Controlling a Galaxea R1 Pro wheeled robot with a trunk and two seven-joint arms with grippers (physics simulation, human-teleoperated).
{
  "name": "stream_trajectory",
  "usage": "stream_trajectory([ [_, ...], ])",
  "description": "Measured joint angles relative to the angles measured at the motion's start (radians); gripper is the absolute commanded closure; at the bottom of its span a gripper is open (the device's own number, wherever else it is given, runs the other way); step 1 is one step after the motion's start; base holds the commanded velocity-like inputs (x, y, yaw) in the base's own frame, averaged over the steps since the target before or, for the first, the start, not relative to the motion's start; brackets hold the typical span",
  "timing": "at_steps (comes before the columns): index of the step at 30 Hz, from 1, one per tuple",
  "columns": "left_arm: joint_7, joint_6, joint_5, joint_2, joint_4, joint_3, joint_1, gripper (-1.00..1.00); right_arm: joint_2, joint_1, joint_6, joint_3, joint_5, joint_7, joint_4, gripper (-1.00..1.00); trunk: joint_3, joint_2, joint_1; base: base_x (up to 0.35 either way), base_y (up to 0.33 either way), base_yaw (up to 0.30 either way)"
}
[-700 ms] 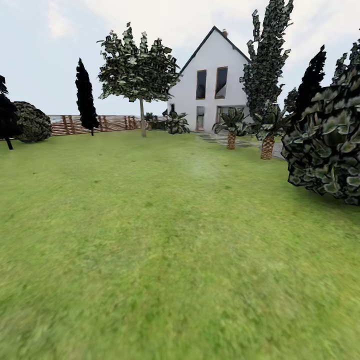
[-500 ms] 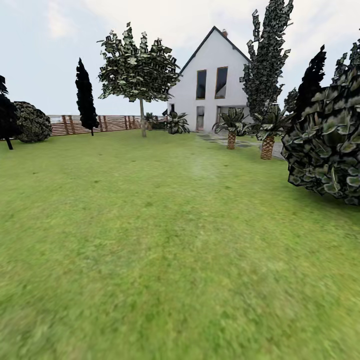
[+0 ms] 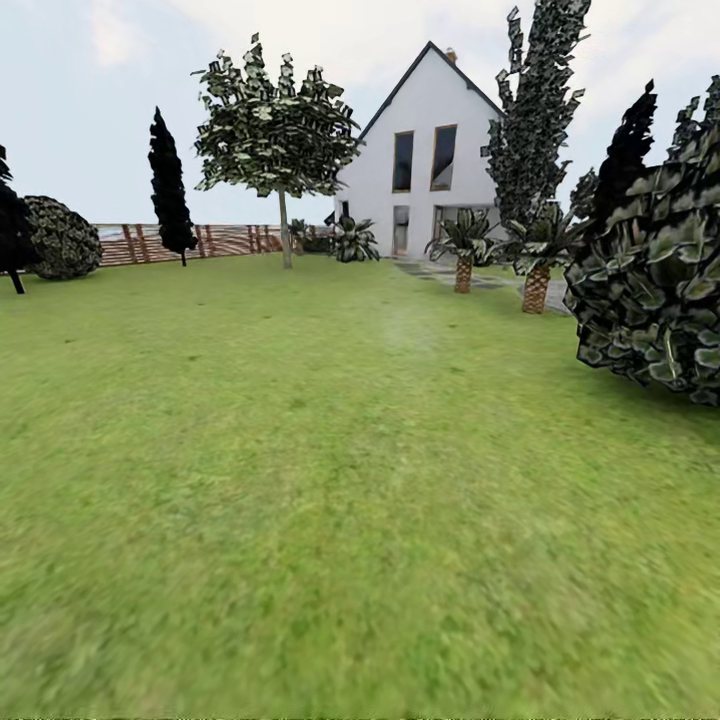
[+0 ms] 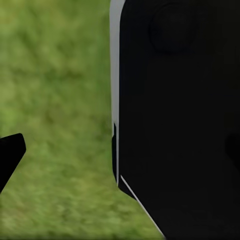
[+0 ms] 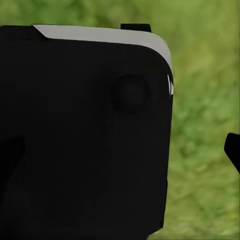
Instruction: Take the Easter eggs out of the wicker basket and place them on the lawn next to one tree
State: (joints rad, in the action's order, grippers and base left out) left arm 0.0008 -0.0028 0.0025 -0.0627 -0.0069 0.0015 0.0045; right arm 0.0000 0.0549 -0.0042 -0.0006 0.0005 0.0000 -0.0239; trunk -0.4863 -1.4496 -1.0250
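Observation:
The lawn (image 3: 330, 450) spreads out ahead of me as flat green grass, running back to a white house (image 3: 430, 150). The Easter eggs and the wicker basket are out of view. In the left wrist view my left gripper (image 4: 120, 150) hangs over grass beside my own black body, one dark fingertip (image 4: 10, 155) at the frame's edge. The right gripper (image 5: 120, 155) is likewise over grass, with a fingertip (image 5: 233, 150) at the edge. Both stand open with nothing between the fingers.
A big leafy bush (image 3: 660, 280) crowds the right side. Two short brown-trunked palms (image 3: 537, 270) flank a paved path (image 3: 440, 275) near the house. A round-crowned tree (image 3: 275, 120), a dark cypress (image 3: 168, 185), a round shrub (image 3: 60, 238) and a slatted fence (image 3: 220, 242) line the back.
The whole head view has shifted slightly, so the camera moved; the house and trees sit a little higher in the picture. Nothing in the garden itself changed.

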Motion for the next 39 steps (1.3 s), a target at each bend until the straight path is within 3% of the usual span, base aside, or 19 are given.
stream_trajectory([
  [24,0.0,0.0,0.0,0.0,0.0,0.0,0.0,-1.0,0.0,0.0,0.0,0.0,0.0,0.0,-0.001,-1.0,-0.039,0.0,0.0,0.0,0.0,0.006],
  [39,0.0,0.0,0.0,0.0,0.0,0.0,0.0,-1.0,0.0,0.0,0.0,0.0,0.001,0.0,-0.001,-1.0,-0.054,0.0,0.0,0.0,0.0,0.241],
])
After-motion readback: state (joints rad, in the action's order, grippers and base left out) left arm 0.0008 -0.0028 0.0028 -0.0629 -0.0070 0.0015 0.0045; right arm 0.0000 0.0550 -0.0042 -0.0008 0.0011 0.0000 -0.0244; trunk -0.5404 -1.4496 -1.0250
